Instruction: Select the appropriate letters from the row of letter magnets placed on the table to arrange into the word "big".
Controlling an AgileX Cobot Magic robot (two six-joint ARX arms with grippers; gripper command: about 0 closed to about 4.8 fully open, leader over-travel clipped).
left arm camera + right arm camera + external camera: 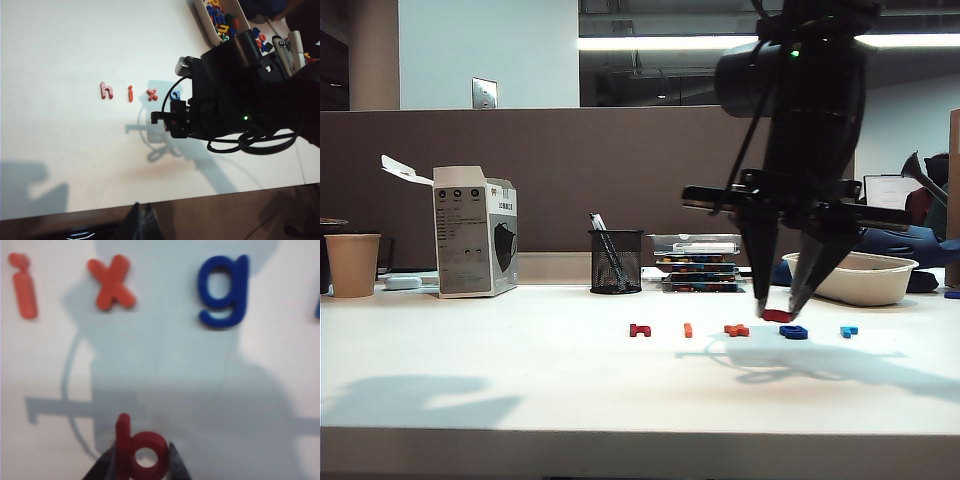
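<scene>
While the arms stand over it, the scene reads as follows.

Table (pixel 520 380): wide, white and smooth; it bears the row of letters, a box, cups and trays.

Right arm (pixel 810 120): black, it comes down from above on the right side of the exterior view and points its gripper at the table.

Box (pixel 472 232): white and grey, with open flap, at the back left, near a paper cup (pixel 352 264).

Bowl (pixel 850 276): white, at the back right, behind the right arm.

Pen cup (pixel 616 261): black mesh, at the back middle, beside a stack of flat trays (pixel 698 264).

Right gripper (pixel 777 309): its two fingers point down and are closed on the red "b", partly narrowed, one finger on each side of the letter.

Left gripper (pixel 142 222): only dark finger tips show at the edge of the left wrist view, high above the near table edge; it is fully shut, and nothing is seen in it.

"g" (pixel 223 290): dark blue, flat on the table in the row, just behind the right gripper in the exterior view.

"b" (pixel 141 450): red, between the right fingers, a little above the table in front of the row, near "x" and "g".

"x" (pixel 111 282): orange-red, in the row between "i" and "g".

"h" (pixel 106 90): dark red, at the left end of the row.

"i" (pixel 24 285): orange, thin, between "h" and "x".

Light blue letter (pixel 848 330): at the right end of the row.
</scene>
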